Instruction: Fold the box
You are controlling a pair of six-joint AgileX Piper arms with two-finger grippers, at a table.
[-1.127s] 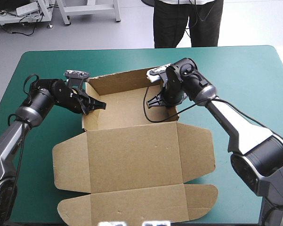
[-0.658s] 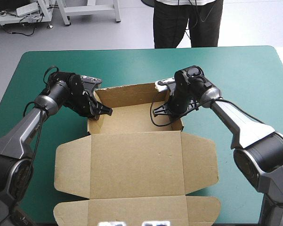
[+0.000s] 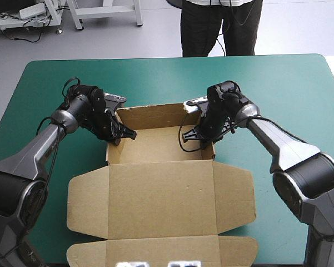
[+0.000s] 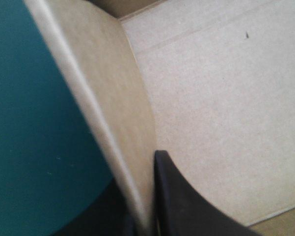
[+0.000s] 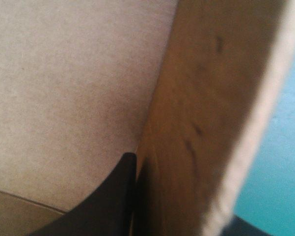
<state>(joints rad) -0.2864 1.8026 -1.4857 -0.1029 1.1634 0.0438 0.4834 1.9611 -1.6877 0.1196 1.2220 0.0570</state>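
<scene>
The brown box (image 3: 161,194) lay in the middle of the teal-green bench (image 3: 289,94). Its long axis ran from the top of the frame to the bottom: the tray with raised walls sat in the upper middle, and the lid (image 3: 161,192) lay flat toward the bottom edge.

Your left hand (image 3: 125,133) was clamped on the left side wall (image 3: 112,146), at the tray's left. In the left wrist view that wall (image 4: 113,98) stood between the fingers, with one black finger (image 4: 181,206) inside against its inner face.

Your right hand (image 3: 193,137) was opening around the right side wall (image 3: 210,146). In its own wrist view the board (image 5: 206,98) rose right beside the inner finger (image 5: 115,194).

The two hands faced each other across the tray, level with one another, so neither was nearer to the work. The lid lay below both in the frame, out of reach of either grip. I judged both side walls to be raised. The next move probably depended on keeping them upright and square to the back wall (image 3: 150,114).
</scene>
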